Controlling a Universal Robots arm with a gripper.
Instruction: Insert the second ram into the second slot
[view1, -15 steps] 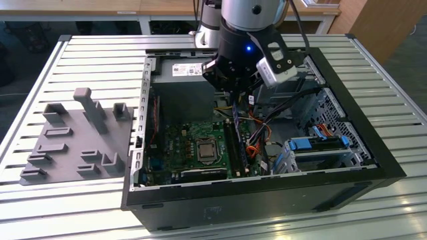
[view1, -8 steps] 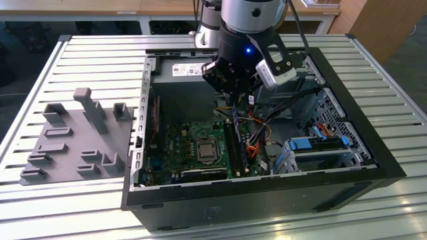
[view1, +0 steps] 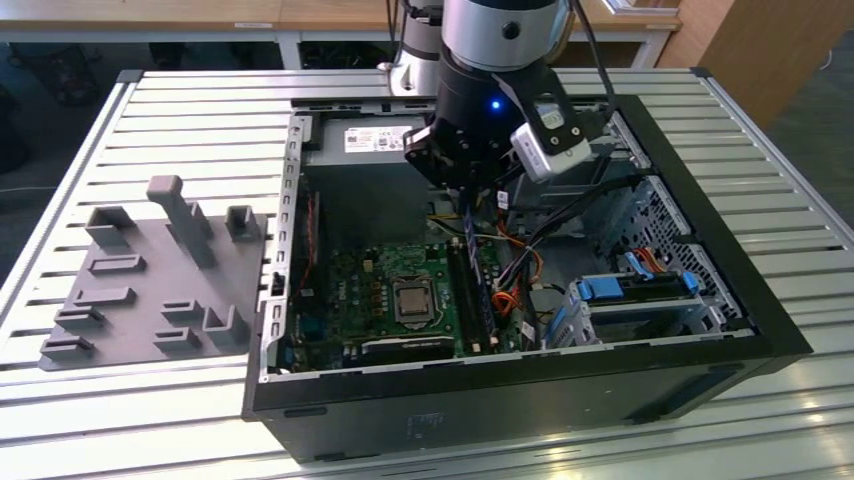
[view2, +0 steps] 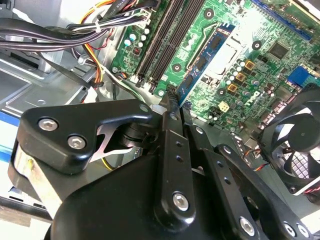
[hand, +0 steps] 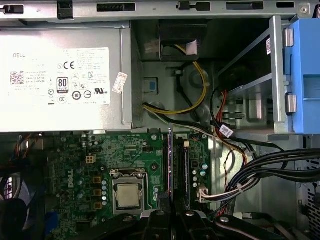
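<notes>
My gripper (view1: 467, 212) hangs inside the open computer case (view1: 747, 300), above the green motherboard (view1: 360, 290). It is shut on the second ram (view2: 206, 54), a thin blue stick that I see edge-on in the first wrist view (hand: 170, 165). The stick is held lengthwise over the row of dark memory slots (view2: 162, 42), beside the processor socket (hand: 128, 195). In the exterior view the ram (view1: 470, 252) points down toward the slots (view1: 478, 305). Whether its lower edge touches the second slot I cannot tell. The fingertips (view2: 171, 102) grip one end of the stick.
The power supply (hand: 60, 75) sits at the case's far end. Bundled black cables (hand: 260, 175) and blue drive-bay clips (view1: 627, 290) lie beside the slots. A fan (view2: 295, 145) is close to the board. A grey fixture tray (view1: 147, 280) rests on the table at the exterior view's left.
</notes>
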